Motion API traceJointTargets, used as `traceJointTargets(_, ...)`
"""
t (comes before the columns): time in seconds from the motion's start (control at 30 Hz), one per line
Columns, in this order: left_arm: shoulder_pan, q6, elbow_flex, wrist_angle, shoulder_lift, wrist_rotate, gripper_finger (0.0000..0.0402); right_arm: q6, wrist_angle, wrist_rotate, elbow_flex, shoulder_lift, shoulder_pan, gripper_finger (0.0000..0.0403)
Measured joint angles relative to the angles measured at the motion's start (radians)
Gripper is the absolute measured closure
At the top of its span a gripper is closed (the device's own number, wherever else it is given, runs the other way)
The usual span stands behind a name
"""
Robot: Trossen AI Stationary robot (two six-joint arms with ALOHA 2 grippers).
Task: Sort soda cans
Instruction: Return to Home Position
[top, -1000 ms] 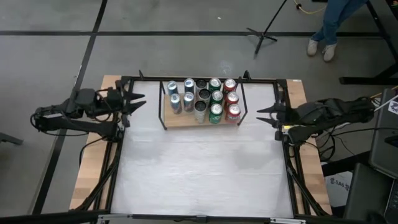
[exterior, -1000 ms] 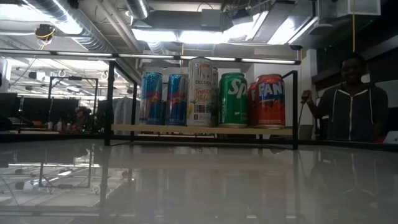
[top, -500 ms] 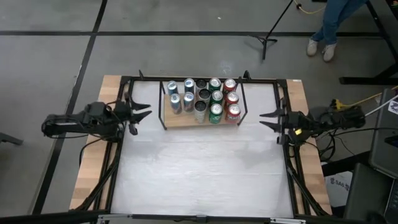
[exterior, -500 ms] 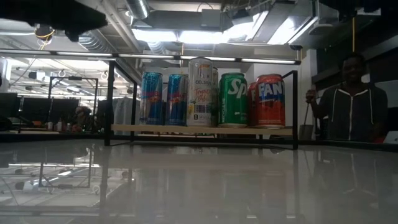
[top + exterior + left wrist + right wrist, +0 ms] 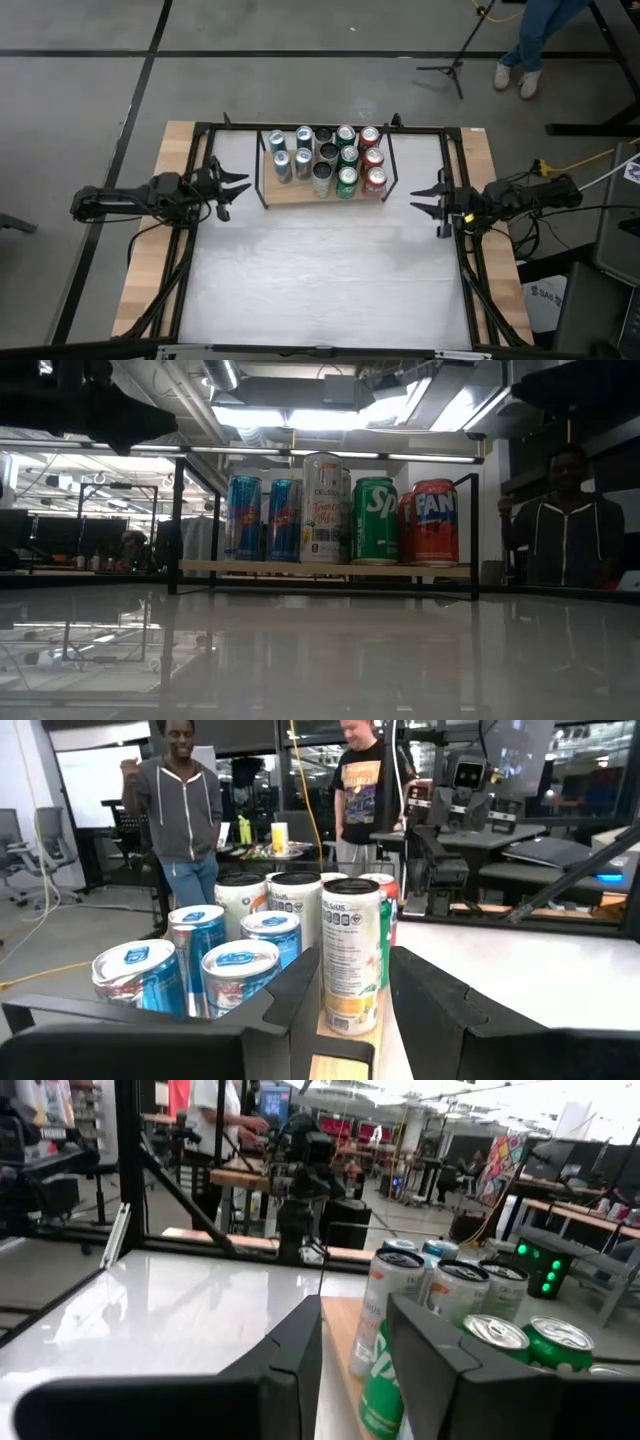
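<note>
Both arms have moved lower. Our left gripper (image 5: 242, 186) and right gripper (image 5: 420, 199) are spread apart and empty, because the small round metal soda cans (image 5: 325, 160) all stand sorted on the wooden shelf (image 5: 292, 194).

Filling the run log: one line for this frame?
soda cans: all on shelf, grouped by colour | left end effector: open, empty, left of shelf | right end effector: open, empty, right of shelf
</note>
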Motion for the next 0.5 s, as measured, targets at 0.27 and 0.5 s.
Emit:
traceJointTargets(0.27,0.000,-0.001,-0.060,0.083,0.000,-0.007,0.0289,0.001,0.177,0.000,-0.126,0.000,0.000,0.0299)
traceJointTargets(0.5,0.000,-0.017,-0.094,0.084,-0.002,-0.032,0.0289,-0.001,0.352,-0.001,-0.224,0.000,0.000,0.0299)
